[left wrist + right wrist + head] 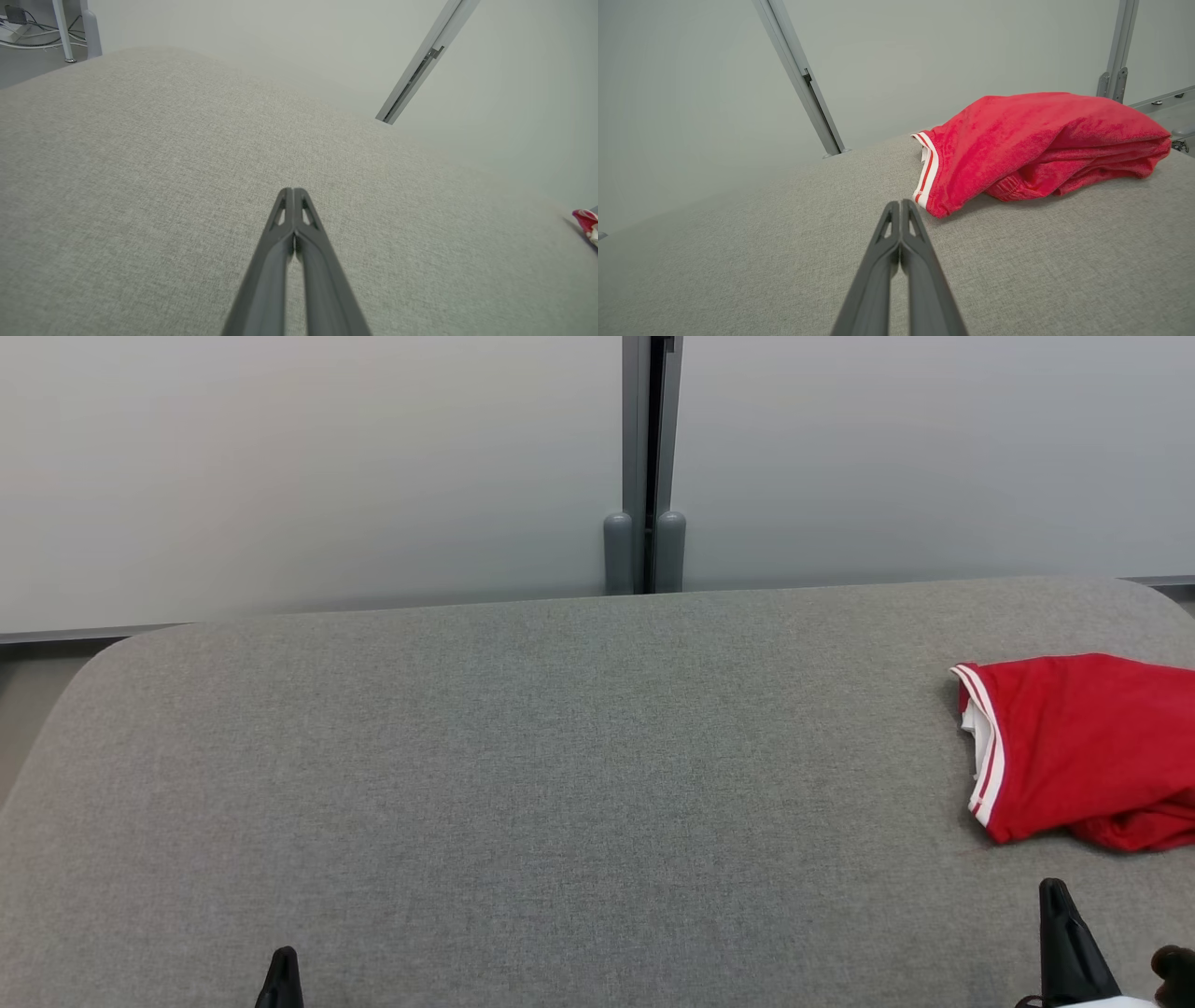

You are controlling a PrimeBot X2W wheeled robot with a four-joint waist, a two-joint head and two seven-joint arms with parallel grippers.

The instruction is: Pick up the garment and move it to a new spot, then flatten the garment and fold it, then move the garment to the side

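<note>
The garment (1083,747) is red with a white-and-red striped hem, lying bunched in a loose fold at the right edge of the grey fabric table (560,756). In the right wrist view the garment (1031,144) lies just beyond and to the right of my right gripper (900,204), which is shut with nothing in it. That right gripper (1055,891) sits low at the front right, a short way in front of the garment. My left gripper (283,954) is at the front left, far from the garment; its fingers (293,192) are pressed together, empty. A sliver of the garment (586,223) shows at that view's right edge.
A pale wall with a grey vertical post (646,467) runs behind the table's far edge. The table's corners are rounded. A table leg and cables (28,28) stand on the floor beyond the left corner.
</note>
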